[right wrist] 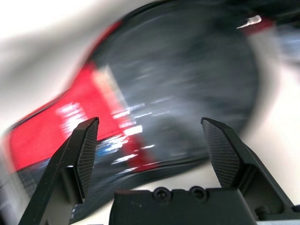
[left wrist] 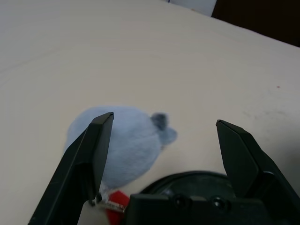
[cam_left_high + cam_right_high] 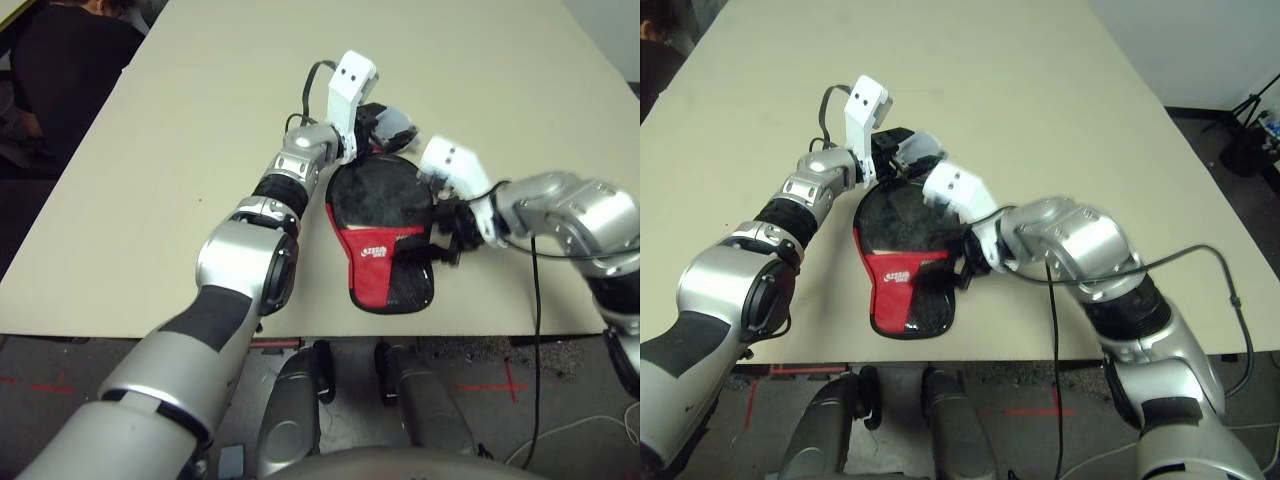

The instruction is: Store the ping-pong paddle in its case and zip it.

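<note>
The case lies flat near the table's front edge, with its round black end pointing away from me and its red mesh panel with the white logo toward me. The paddle is hidden; I cannot tell it apart from the case's dark round part. My left gripper is open at the case's far rim, with the small grey lump between and beyond its fingers. My right gripper is open at the case's right side, its fingers close over the edge.
The beige table stretches far and left of the case. Its front edge runs just below the case. A person in dark clothing sits at the far left corner. A black cable hangs from my right arm.
</note>
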`<move>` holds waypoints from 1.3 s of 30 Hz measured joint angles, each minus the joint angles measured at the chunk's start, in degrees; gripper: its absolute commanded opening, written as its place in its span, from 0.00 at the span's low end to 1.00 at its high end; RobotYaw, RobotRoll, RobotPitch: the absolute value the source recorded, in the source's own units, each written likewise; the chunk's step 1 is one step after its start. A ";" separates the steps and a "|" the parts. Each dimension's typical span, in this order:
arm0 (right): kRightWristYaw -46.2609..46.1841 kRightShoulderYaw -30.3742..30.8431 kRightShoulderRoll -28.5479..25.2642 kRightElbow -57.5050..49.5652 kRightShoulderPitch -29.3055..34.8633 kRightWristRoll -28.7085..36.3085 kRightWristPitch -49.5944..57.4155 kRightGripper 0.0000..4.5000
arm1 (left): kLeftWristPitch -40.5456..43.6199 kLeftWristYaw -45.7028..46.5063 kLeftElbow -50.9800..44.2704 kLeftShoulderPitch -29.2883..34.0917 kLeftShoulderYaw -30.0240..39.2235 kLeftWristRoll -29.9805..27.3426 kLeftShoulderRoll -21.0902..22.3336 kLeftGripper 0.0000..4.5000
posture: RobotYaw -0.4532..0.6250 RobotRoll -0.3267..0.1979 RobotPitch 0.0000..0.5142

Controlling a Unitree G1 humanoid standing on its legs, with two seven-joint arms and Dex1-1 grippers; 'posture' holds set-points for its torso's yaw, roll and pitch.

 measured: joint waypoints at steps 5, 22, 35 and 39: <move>-3.34 0.35 1.98 15.39 -8.55 -7.33 -7.58 1.00 | 3.40 -1.53 -1.83 -0.36 -1.83 0.64 3.11 0.99 | 0.32 0.62 0.44; -9.66 -1.54 19.09 56.71 -25.13 -20.78 -34.15 1.00 | 19.46 -18.11 -24.29 8.36 -12.94 1.90 8.96 0.99 | 0.41 0.62 0.44; -19.17 -6.95 23.78 73.21 -26.97 -24.50 -46.59 1.00 | 32.35 -18.72 -44.19 19.02 -22.75 3.02 8.71 0.99 | 0.46 0.62 0.43; -21.21 -8.75 25.21 74.87 -26.97 -25.37 -46.78 1.00 | 35.42 -18.19 -47.68 19.93 -24.33 3.08 8.76 0.99 | 0.46 0.62 0.42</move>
